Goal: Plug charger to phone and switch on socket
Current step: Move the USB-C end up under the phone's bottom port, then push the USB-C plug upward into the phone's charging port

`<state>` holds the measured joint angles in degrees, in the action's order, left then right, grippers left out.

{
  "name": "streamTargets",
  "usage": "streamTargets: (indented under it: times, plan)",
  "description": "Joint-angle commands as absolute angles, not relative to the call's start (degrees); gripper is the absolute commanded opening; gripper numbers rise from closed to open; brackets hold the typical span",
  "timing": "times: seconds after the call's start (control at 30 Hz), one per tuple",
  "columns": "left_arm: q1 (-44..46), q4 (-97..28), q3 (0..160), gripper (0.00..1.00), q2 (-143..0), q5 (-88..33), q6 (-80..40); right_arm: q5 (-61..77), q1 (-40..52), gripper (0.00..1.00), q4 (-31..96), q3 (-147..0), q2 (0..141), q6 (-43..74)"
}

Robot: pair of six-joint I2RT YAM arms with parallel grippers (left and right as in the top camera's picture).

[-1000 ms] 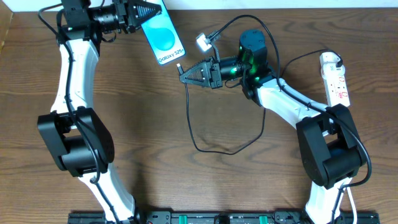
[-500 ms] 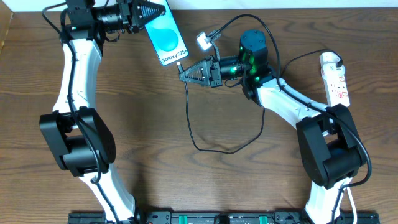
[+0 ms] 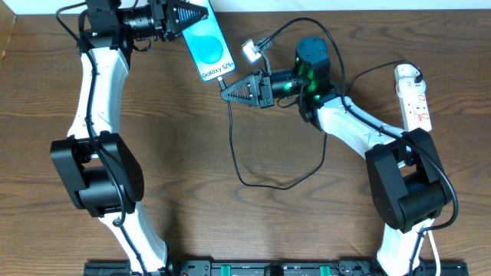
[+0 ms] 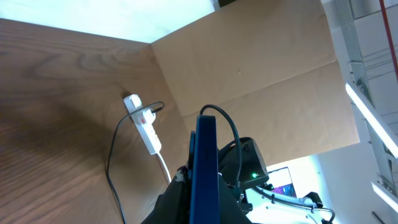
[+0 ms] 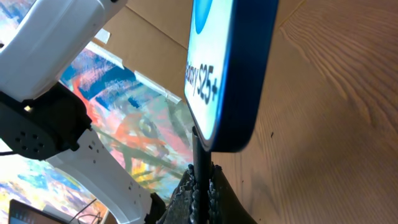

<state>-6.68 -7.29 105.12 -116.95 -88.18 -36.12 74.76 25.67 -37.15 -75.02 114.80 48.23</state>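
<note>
My left gripper (image 3: pixel 192 14) is shut on the top end of the phone (image 3: pixel 210 47), whose blue screen reads "Galaxy S25". The left wrist view shows it edge-on (image 4: pixel 204 168). My right gripper (image 3: pixel 225 90) is shut on the charger plug (image 5: pixel 200 155), whose tip touches the phone's bottom edge (image 5: pixel 233 112). The black charger cable (image 3: pixel 265 180) loops down over the table and back up toward the right. The white socket strip (image 3: pixel 413 96) lies at the far right, and also shows in the left wrist view (image 4: pixel 144 123).
A small white camera is mounted on my right gripper. A black cord runs from the strip's top end (image 3: pixel 368 73) toward the right arm. The wooden table's far edge is close behind the phone.
My left gripper has carried the phone right and toward the right gripper. The right gripper has stayed still, and the plug tip now meets the phone's bottom edge.
</note>
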Motion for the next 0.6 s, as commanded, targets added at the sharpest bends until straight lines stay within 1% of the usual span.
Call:
streamTargets:
  times: [0.0,0.57]
  plan:
    - [-6.50,-6.98,105.21,0.08,-115.94,-89.58,-35.77,74.04,25.96,0.01,-37.98,-75.00,114.24,48.66]
    - [-6.50,-7.01,105.21,0.08,-115.94,-90.00,-35.86,73.65,25.91,0.01,-39.00,-75.00,114.24,48.86]
